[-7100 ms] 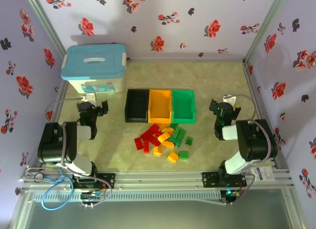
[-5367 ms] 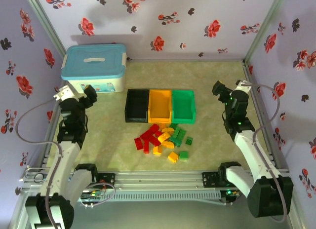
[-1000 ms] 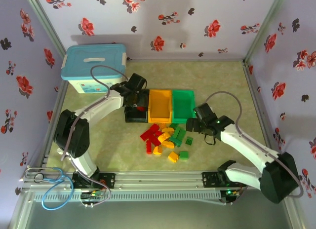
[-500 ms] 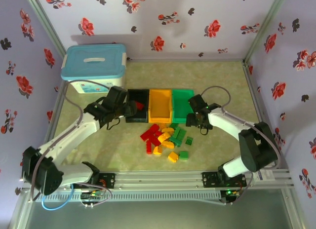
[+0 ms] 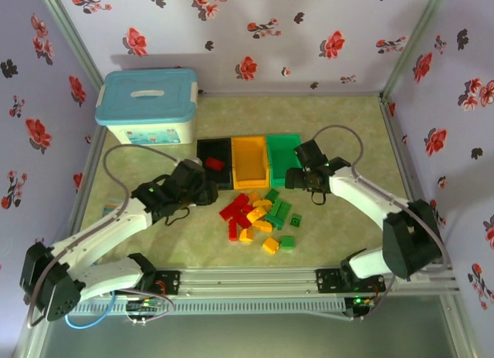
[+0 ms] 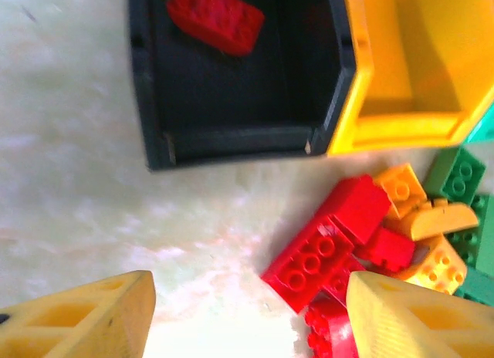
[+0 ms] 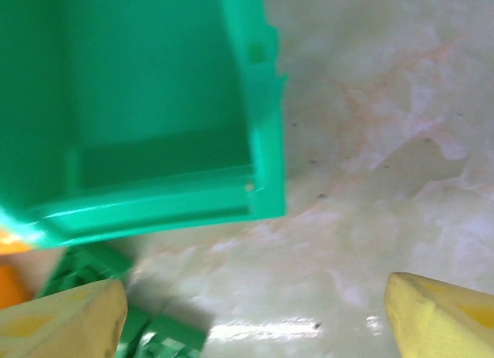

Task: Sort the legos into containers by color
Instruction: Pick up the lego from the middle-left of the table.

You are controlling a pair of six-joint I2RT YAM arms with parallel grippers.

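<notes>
Since half a second ago, drew the left gripper (image 5: 203, 191) back off the black bin (image 5: 202, 150) to the near-left of the orange bin (image 5: 249, 159), and nudged the right gripper (image 5: 296, 178) along the green bin (image 5: 283, 152) front, near-right of that orange bin. From above, finds one red brick (image 5: 214, 163) lying in the black bin just left of the orange bin, with the remaining legos (image 5: 258, 217) heaped just in front of the orange bin. From the left wrist, looks between fingers (image 6: 85, 315) spread wide and empty, down on red legos (image 6: 324, 250) below the orange bin (image 6: 417, 57) corner. From the right wrist, sees fingers (image 7: 62, 323) likewise parted, holding nothing, green legos (image 7: 158, 335) beside them under the green bin (image 7: 154, 80). Probably light, hard, slick pieces; best pinched across the flat long sides, clear of neighbours
</notes>
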